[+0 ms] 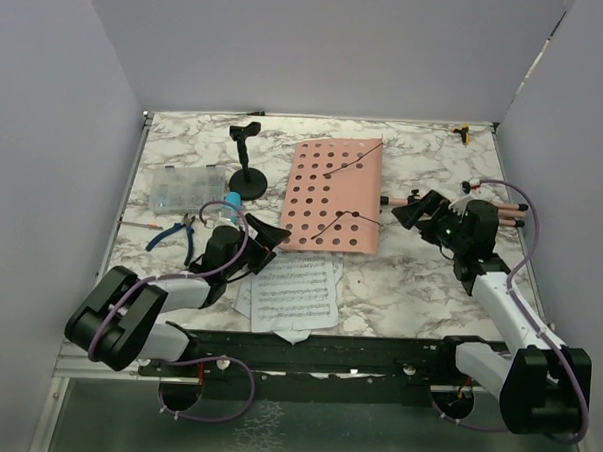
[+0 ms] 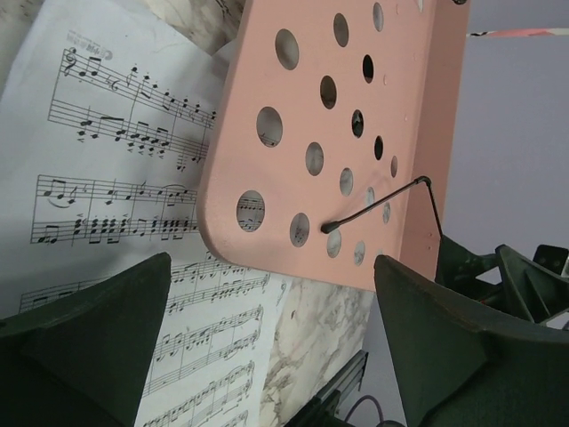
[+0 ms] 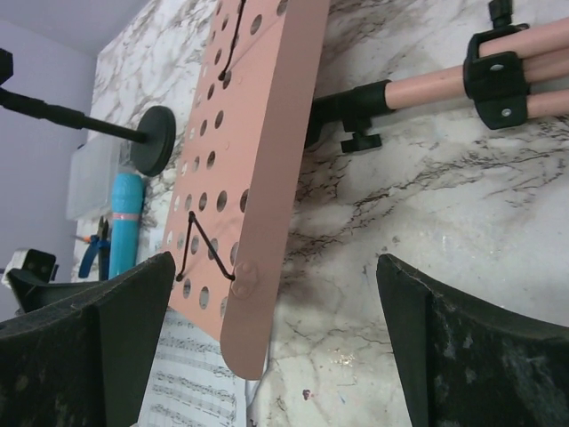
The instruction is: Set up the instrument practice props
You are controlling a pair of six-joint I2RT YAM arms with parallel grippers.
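High rear overview, two close wrist views (pink music stand [image 1: 335, 199] shared).

Both the left gripper [image 1: 264, 242] and right gripper [image 1: 408, 212] gape wide.

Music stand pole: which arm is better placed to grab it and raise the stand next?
Right, probably. The right gripper is open just beside the pole, which sticks out of the panel toward that side. The left gripper, also open, sits over the sheet music at the panel's opposite edge.
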